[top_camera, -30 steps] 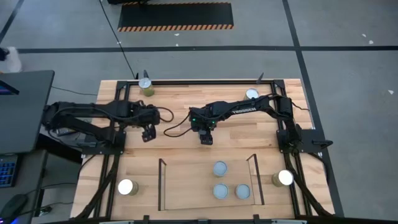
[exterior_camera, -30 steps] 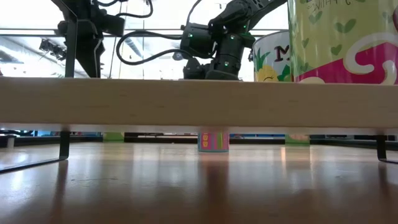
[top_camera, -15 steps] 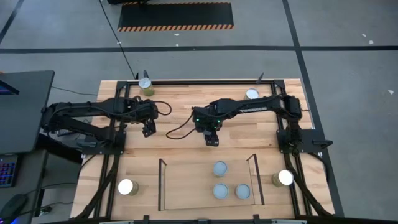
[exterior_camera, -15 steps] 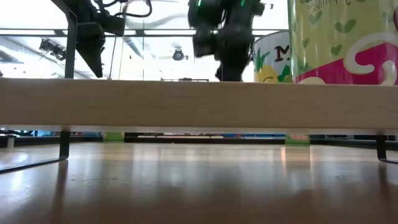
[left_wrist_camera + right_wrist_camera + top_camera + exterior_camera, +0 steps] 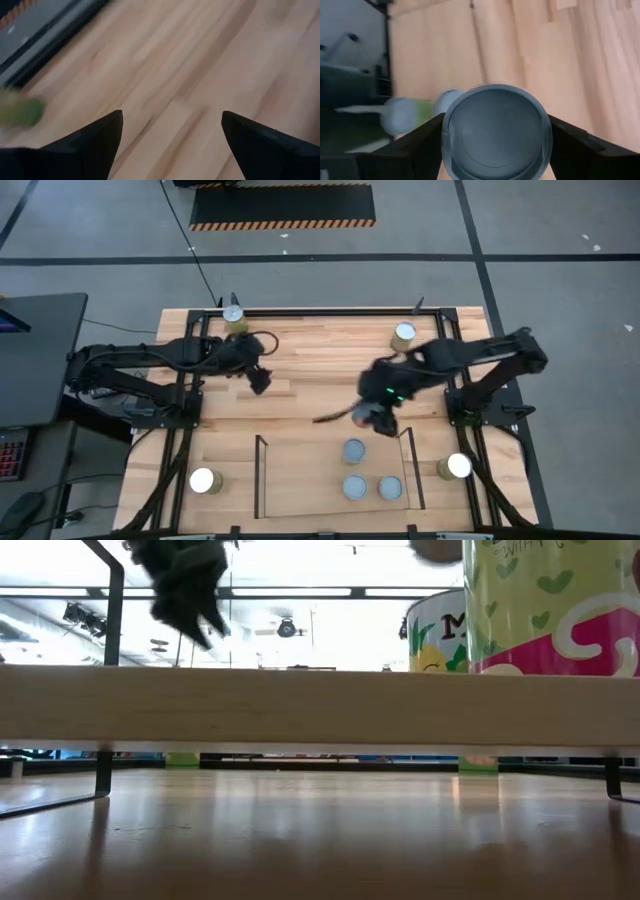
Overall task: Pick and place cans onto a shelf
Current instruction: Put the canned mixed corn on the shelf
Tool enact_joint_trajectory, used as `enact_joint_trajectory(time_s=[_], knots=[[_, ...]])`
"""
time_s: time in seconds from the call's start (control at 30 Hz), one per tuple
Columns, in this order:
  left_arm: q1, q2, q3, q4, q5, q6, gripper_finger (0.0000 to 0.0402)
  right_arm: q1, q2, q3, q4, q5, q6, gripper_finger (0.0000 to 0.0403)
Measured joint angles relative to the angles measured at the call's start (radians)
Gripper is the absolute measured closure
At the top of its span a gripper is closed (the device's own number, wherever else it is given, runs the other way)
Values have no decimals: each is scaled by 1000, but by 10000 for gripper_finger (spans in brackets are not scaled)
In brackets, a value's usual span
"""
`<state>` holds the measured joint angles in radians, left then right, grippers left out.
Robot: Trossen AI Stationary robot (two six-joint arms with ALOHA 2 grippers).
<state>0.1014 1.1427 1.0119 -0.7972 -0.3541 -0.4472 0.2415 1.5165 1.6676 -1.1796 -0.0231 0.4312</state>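
The small cylindrical tin with a dull grey-blue round top point(image 5: 495, 132) sits clamped between the two dark fingers of the right gripper point(image 5: 375, 416), which hangs just behind the far right corner of the shelf point(image 5: 300, 480), a light-wood bay edged by thin black metal rods. In the high view the arm blurs over this tin, so only the right wrist view shows it well.

Three grey-topped cans point(image 5: 354, 451) stand inside the shelf towards its right side: one near the far edge, two side by side nearer the front. Outside it, a bright white-topped can point(image 5: 204, 480) stands at the front left of the table and another point(image 5: 458, 465) at the front right. Two more stand at the far edge, one at the left point(image 5: 234, 314), one at the right point(image 5: 404, 334).

The left gripper point(image 5: 259, 379) hovers over bare boards on the left half, fingers spread apart with nothing between them; its wrist view shows wood, a blurred green smear at one edge, and the black table rail, grey floor and a bit of the striped mat in the upper left corner.

In the low view a thick wooden board crosses the middle, with the table top in plain view beneath it, and two printed can sides are cut off at the frame's edge.

The light-wood plank table point(image 5: 300, 350) stands on grey concrete floor with a black-and-orange striped mat beyond.
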Motion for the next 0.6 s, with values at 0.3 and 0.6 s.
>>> enact_joint_trajectory(time_s=[0.3,0.6], knots=[[32,0,0,236,-19,44,56,260,-78,-1,-65,-2,344,110],[29,0,0,203,1,90,56,377,24,-67,-79,98,460,110]])
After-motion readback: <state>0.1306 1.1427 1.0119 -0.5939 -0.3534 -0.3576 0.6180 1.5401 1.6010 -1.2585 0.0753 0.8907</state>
